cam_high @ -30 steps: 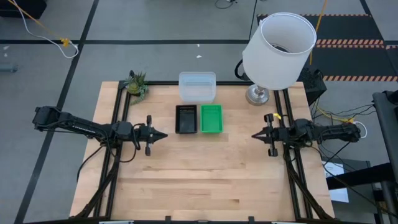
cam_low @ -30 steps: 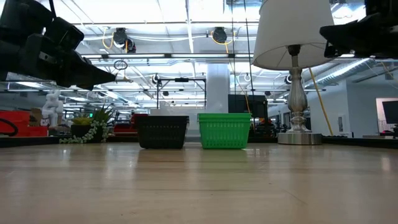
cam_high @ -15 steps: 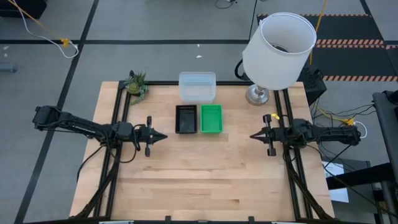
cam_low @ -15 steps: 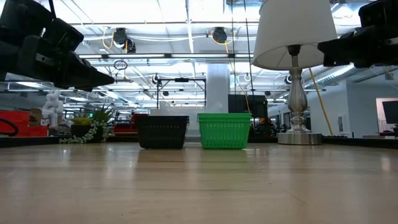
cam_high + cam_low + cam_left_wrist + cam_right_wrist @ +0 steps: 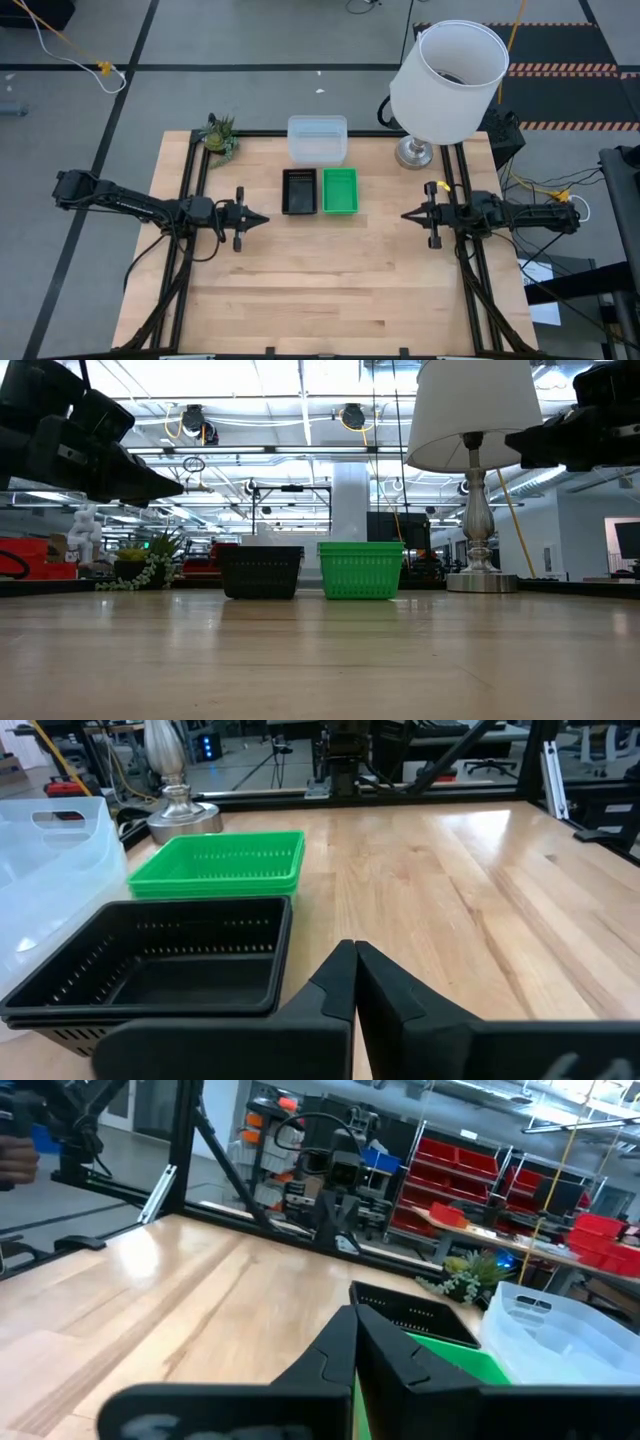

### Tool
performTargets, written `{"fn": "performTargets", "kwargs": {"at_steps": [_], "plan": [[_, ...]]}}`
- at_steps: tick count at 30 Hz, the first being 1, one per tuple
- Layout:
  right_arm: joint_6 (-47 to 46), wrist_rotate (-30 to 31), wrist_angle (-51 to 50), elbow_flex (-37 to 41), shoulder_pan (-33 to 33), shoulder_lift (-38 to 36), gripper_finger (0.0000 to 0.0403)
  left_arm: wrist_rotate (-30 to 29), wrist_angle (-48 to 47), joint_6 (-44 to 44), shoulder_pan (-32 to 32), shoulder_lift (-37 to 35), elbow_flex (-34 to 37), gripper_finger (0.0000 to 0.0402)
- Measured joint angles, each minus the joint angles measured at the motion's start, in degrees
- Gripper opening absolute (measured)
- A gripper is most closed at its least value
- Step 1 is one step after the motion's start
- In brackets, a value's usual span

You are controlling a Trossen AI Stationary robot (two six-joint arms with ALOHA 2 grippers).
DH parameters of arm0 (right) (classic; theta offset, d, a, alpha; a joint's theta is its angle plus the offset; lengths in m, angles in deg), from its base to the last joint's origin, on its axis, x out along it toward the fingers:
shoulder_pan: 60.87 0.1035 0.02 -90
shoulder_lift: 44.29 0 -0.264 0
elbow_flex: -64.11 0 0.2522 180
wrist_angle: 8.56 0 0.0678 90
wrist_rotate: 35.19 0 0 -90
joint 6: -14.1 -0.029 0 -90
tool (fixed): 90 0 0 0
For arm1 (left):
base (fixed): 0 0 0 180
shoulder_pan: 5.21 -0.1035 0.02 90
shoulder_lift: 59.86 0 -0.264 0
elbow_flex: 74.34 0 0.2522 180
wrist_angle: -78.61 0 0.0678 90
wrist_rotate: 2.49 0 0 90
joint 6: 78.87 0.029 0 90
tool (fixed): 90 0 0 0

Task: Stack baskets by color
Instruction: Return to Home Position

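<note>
A black basket stack [image 5: 299,192] and a green basket stack [image 5: 340,191] stand side by side on the table's far middle, bottoms on the wood. Behind them, at the far edge, sits the clear basket stack [image 5: 317,139]. My left gripper [image 5: 264,219] hovers shut at the table's left, pointing level toward the baskets. My right gripper [image 5: 405,215] hovers shut at the right, pointing toward the left arm. Both hold nothing. The left wrist view shows the black baskets [image 5: 150,965], green baskets [image 5: 220,865] and clear baskets [image 5: 50,870].
A lamp with a big white shade [image 5: 447,82] and metal base [image 5: 413,153] stands at the far right corner. A small green plant figure [image 5: 219,135] sits at the far left corner. Bare wood [image 5: 330,290] lies between the arms and toward the near edge.
My right gripper has tipped a little and shifted slightly toward the table's middle, staying shut. The baskets have not moved.
</note>
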Motion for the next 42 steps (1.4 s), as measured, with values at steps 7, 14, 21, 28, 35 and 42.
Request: {"fn": "performTargets", "kwargs": {"at_steps": [7,14,21,28,35,42], "plan": [[-0.30,0.00,-0.84,0.00,0.00,0.00,0.0000,-0.01,-0.38,0.11,0.00,-0.18,0.00,0.0017],[-0.34,0.03,-0.68,0.00,0.04,0.62,0.0000,0.16,-0.63,2.87,-0.17,-4.76,-0.02,0.0008],[-0.42,0.01,0.13,0.00,0.04,0.63,0.0000,0.93,-8.09,3.66,-0.70,-12.59,-0.04,0.0005],[-0.43,0.00,0.28,0.00,0.04,0.63,0.0000,1.47,-15.38,5.14,-2.33,-22.39,-0.03,0.0013],[-0.43,0.00,0.39,0.00,0.04,0.63,0.0000,2.62,-22.53,5.85,-2.92,-31.36,-0.04,0.0006],[-0.43,0.00,0.46,0.00,0.04,0.66,0.0000,2.90,-33.14,4.27,-2.91,-39.42,-0.04,0.0003]]}}
